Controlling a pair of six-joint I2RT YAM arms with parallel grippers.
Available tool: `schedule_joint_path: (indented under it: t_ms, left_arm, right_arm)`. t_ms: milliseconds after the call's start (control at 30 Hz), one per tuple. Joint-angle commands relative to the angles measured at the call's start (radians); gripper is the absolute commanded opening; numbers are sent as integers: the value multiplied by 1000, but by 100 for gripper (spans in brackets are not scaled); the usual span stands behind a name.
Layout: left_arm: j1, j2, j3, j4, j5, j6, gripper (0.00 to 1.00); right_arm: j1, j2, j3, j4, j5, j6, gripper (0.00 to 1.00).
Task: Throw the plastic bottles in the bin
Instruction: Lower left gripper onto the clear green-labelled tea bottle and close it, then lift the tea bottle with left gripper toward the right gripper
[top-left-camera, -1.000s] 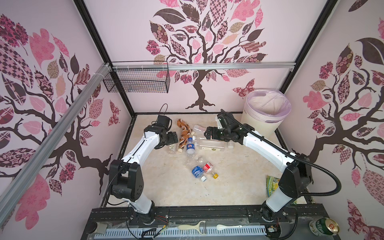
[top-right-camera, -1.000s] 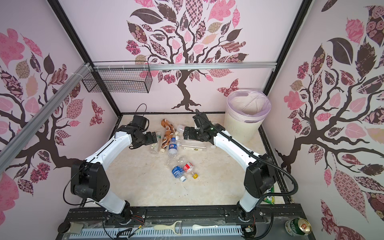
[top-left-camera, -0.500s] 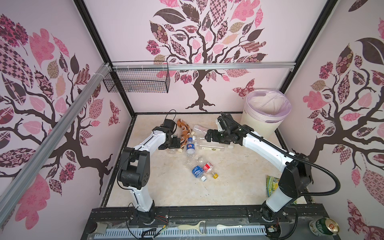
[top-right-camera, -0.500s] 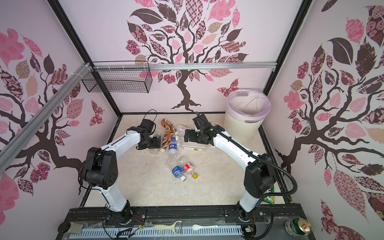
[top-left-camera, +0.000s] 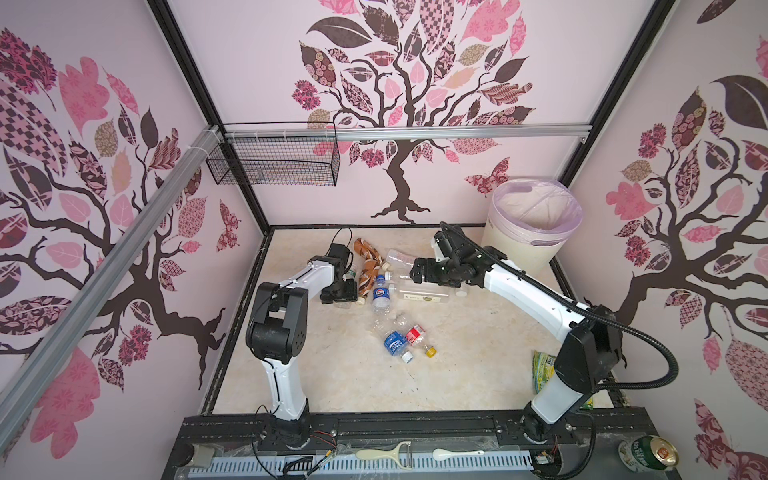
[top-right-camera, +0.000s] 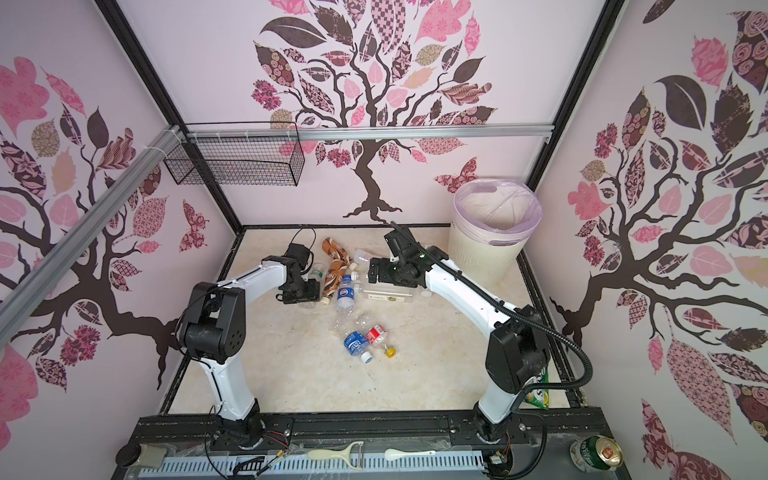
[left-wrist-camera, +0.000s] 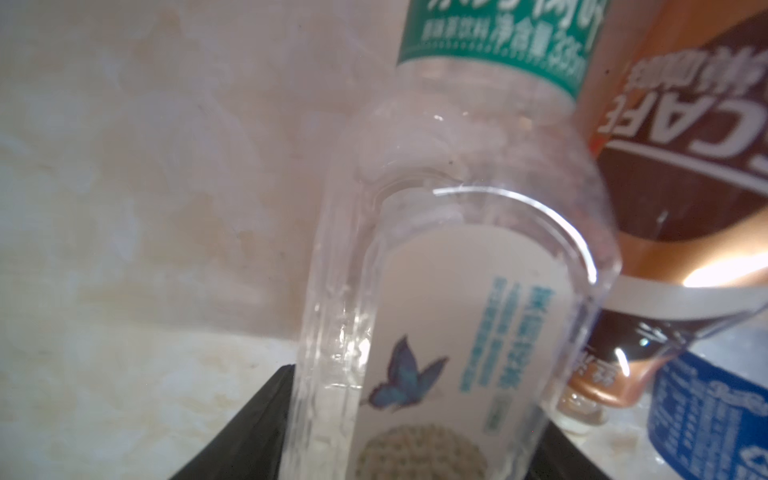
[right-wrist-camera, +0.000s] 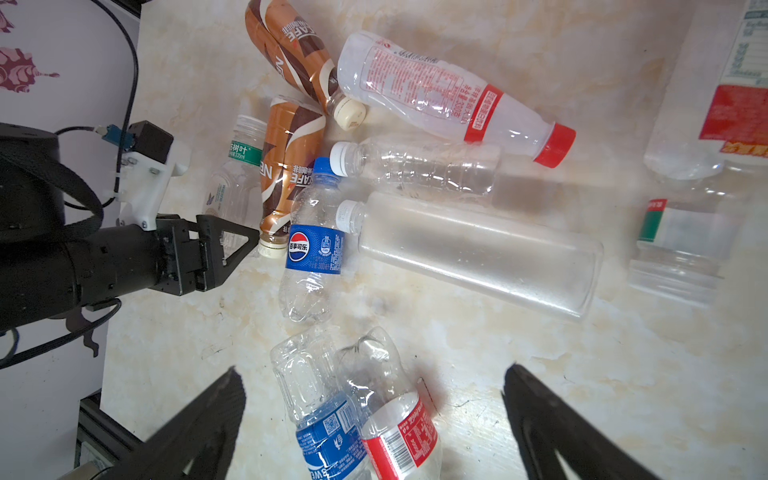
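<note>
Left: the left gripper (right-wrist-camera: 232, 245) sits low on the cream marbled surface (top-left-camera: 332, 374) at the left edge of the pile. Its jaws stand either side of a clear plastic bottle with a green label band and a blue butterfly print (left-wrist-camera: 436, 332). They are close to its walls, but whether they pinch it yet cannot be told.
Right: the right gripper (right-wrist-camera: 372, 370) hovers over the pile, jaws spread wide, nothing between them.
Bottles: all in view lie on the surface; none shows inside the bin.
Bin: the round cream-white ribbed bin with a lilac liner (top-left-camera: 519, 249) stands in the back right corner, well apart from the left gripper, with the right arm between them.
Risk, squeeze: that thin clear wall looks soft, so a hard pinch may buckle it and squirt the bottle out.
Risk, neighbours: a brown-wrapped coffee bottle (left-wrist-camera: 623, 166) lies against the butterfly bottle. A lift could drag it along and set the blue-labelled cola bottle (right-wrist-camera: 313, 245) beside it rolling.
Risk, carry: the way to the bin crosses the right arm, so a clash is likely unless one yields.
Risk, right pick: under the wide jaws a blue-labelled clear bottle (right-wrist-camera: 328, 436) and a red-labelled clear bottle (right-wrist-camera: 399, 440) touch side by side. A straight drop may catch both, or land a jaw on one.
</note>
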Motion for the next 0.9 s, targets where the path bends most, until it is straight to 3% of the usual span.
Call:
schedule_joint_path:
  t_ms: [0,167,433,633,867]
  left_arm:
    - [3,-7,38,5,30,-11,62]
    - [-2,-62,27,-30,48,-22,54]
    - [-22,-286,-80,3,136,-65,54]
    - [-113,-380,-100,3,196,-120,54]
    - [-305,-445,-91,93,193,-237,54]
  right_arm:
    - [2,34,44,-30,8,-16,100]
    - [-11,41,58,-33,-1,-9,99]
    - [-64,16,88,-26,-48,48,99]
    - [-110,-21,106,0,-175,156,99]
    - [-153,-74,115,33,-224,220,100]
